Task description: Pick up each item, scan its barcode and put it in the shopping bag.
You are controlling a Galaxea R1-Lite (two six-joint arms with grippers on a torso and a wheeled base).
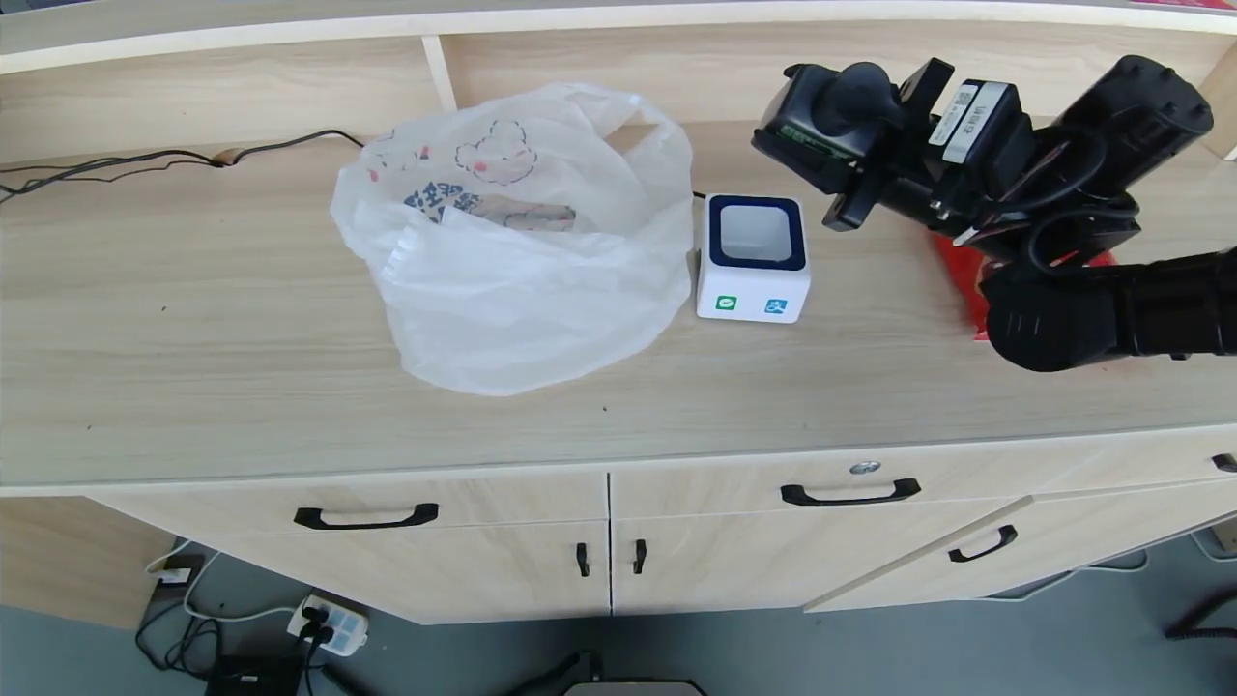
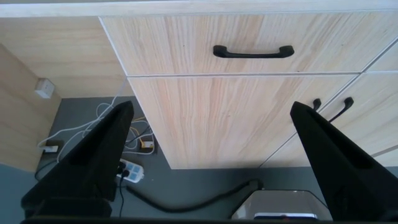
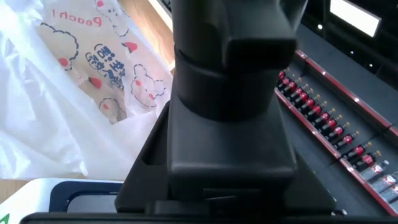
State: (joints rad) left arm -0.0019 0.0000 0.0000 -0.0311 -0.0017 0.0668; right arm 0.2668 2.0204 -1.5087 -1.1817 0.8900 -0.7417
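At the scanner's [image 1: 752, 256] two o'clock, the right gripper [image 1: 860, 145] clamps a black item [image 1: 812, 124]; the left gripper [image 2: 211, 162] hangs open. I judge the barcode may face away from the scanner, and the slack bag [image 1: 512, 251] may snag the item.

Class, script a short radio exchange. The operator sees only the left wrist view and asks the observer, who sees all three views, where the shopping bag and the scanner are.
Operator: My left gripper is open and faces a drawer front. Where is the shopping bag?
Observer: The shopping bag lies on the counter, above the drawers.
Operator: And the scanner?
Observer: The scanner stands on the counter close beside the bag, on the bag's right.
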